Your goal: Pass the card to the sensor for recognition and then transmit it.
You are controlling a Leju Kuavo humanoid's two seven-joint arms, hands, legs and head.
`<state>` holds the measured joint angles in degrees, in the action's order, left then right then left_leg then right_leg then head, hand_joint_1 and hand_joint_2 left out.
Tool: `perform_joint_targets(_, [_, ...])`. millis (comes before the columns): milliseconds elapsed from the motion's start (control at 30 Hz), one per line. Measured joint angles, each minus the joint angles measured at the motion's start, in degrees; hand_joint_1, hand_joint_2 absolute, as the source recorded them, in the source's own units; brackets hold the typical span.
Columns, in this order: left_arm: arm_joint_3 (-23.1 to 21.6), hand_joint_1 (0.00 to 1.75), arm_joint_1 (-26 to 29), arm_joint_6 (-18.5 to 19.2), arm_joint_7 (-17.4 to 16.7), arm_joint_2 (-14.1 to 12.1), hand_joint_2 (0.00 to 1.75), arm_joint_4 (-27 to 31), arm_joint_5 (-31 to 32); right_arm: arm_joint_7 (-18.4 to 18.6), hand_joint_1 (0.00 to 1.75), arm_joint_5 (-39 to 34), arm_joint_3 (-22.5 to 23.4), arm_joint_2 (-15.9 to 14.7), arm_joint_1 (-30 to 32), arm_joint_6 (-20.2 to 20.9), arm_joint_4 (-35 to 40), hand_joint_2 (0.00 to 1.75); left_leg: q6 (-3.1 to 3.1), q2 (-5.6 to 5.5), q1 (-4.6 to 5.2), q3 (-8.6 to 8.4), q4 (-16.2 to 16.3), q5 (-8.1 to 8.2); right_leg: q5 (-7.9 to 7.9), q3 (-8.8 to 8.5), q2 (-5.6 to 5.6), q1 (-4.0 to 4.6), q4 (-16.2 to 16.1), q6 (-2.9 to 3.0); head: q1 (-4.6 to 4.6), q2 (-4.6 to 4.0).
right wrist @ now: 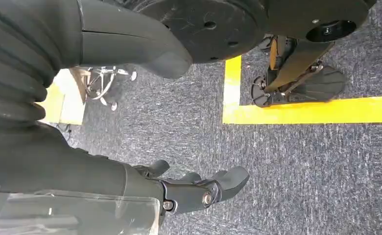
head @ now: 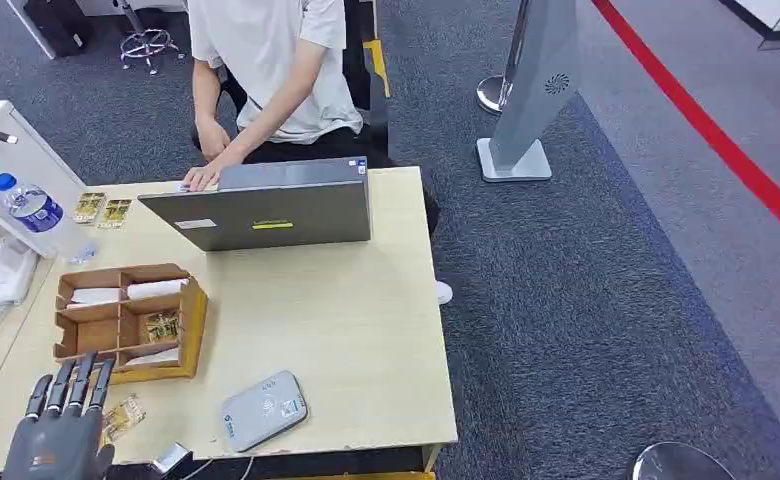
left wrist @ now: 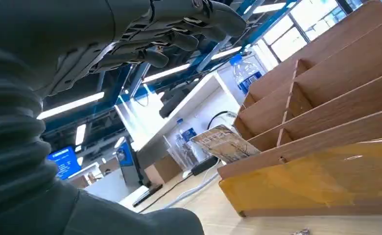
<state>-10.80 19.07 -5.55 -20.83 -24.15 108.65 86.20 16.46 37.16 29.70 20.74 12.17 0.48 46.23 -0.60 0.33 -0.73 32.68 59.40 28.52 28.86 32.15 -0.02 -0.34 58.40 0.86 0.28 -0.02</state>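
Observation:
My left hand [head: 61, 420] hovers at the table's near left corner with its fingers stretched out and nothing in it. A small card in a clear sleeve [head: 123, 417] lies on the table just right of it. Beyond the fingers stands a wooden organizer [head: 86, 315]; one compartment holds another card [head: 161, 326]. The grey-white card sensor [head: 261, 410] lies flat near the front edge, right of the hand. In the left wrist view the dark fingers [left wrist: 169, 34] spread above the organizer [left wrist: 326, 122], where a card [left wrist: 226, 143] sticks out. My right hand [right wrist: 199, 188] hangs over the carpet, holding nothing.
A person sits at a grey laptop [head: 276, 210] at the table's far side. A water bottle [head: 31, 207] and two more cards [head: 101, 208] sit at the far left. A grey kiosk stand [head: 531, 90] rises on the carpet beyond the table's right edge.

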Motion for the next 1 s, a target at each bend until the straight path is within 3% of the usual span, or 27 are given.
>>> perform_joint_targets(233, [-9.12,0.00,-5.43,4.02,-4.98,-1.74,1.75,-0.57,0.00,0.00,0.00,0.59,-0.52,0.07,-0.01,0.20,0.06,1.75,-0.01,-0.02,0.00,-0.01,0.00,-0.05,-0.03,-0.05,-0.04,0.00,0.01,0.03,0.02,0.00])
perform_joint_targets(433, [-16.24,0.00,-9.49,5.77,-6.86,-2.62,1.75,-0.92,0.00,0.17,0.00,1.16,-1.07,0.09,-0.01,0.66,0.13,1.75,-0.01,-0.01,0.01,-0.01,0.01,-0.08,-0.04,-0.04,-0.02,-0.01,0.00,0.02,0.02,0.02])
perform_joint_targets(667, [-16.61,0.00,-9.26,6.73,-8.00,-4.31,1.75,-1.01,0.00,0.37,0.00,2.05,-1.07,0.09,0.15,1.35,0.59,1.75,-0.01,-0.01,0.00,0.01,-0.01,-0.07,-0.03,-0.01,0.00,0.00,0.02,0.03,0.02,0.00])
perform_joint_targets(1000, [-12.26,0.00,-5.03,7.76,-8.81,-6.05,1.75,-0.33,0.00,0.39,0.00,3.15,-0.77,0.09,0.34,1.86,1.44,1.75,-0.01,-0.01,0.00,0.03,-0.02,-0.08,-0.02,-0.01,-0.01,0.00,0.02,0.02,0.00,0.00])
